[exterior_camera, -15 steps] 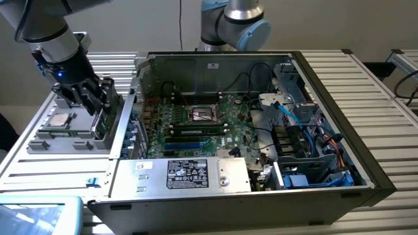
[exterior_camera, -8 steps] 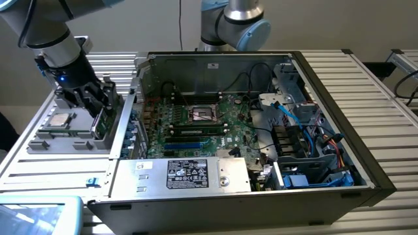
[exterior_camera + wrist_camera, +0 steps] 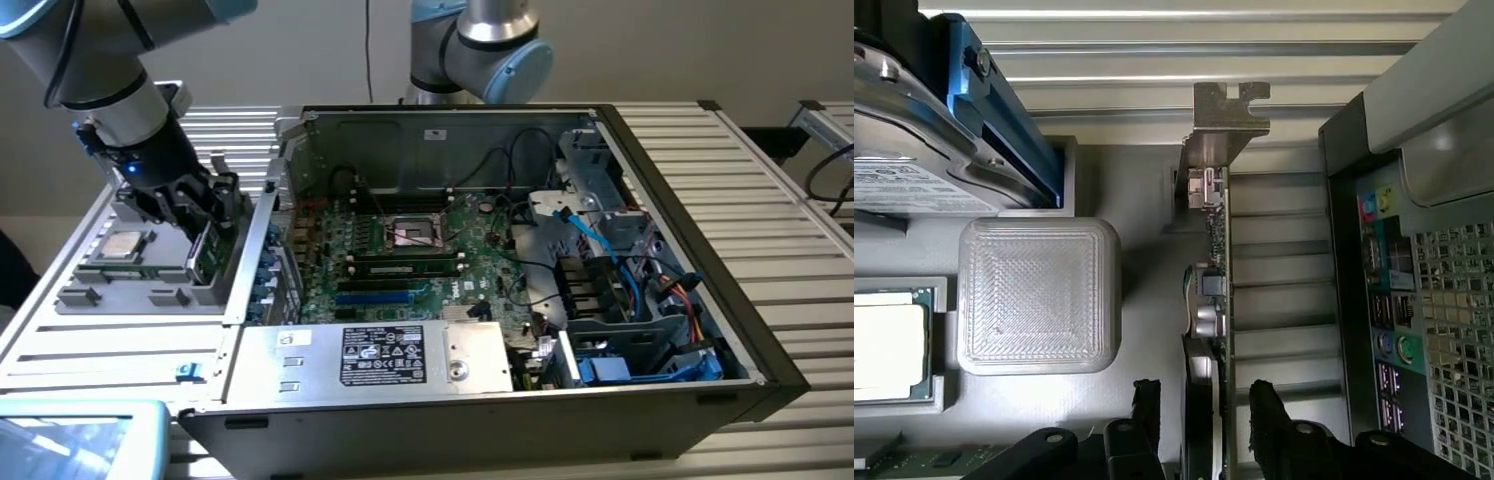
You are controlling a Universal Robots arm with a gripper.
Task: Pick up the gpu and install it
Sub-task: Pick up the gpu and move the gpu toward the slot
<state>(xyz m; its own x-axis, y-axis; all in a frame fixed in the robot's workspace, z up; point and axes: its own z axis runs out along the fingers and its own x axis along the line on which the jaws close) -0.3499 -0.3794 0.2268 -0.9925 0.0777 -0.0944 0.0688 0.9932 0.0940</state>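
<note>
Straddling edge-standing green gpu [image 3: 1216,290], silver bracket [image 3: 1225,112] at one end: gripper [image 3: 1206,425] spread wide.

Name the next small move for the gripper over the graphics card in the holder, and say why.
Probably close the jaws on the graphics card. The gripper is open, with one of its fingers on each side of the card, which stands on edge in the gray holder. Neither finger seems to touch it yet, so squeezing, perhaps after a slight drop, looks like the sensible step.

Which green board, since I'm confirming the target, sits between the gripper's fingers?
The graphics card, upright in the grey holder; the motherboard lies flat inside the case.
</note>
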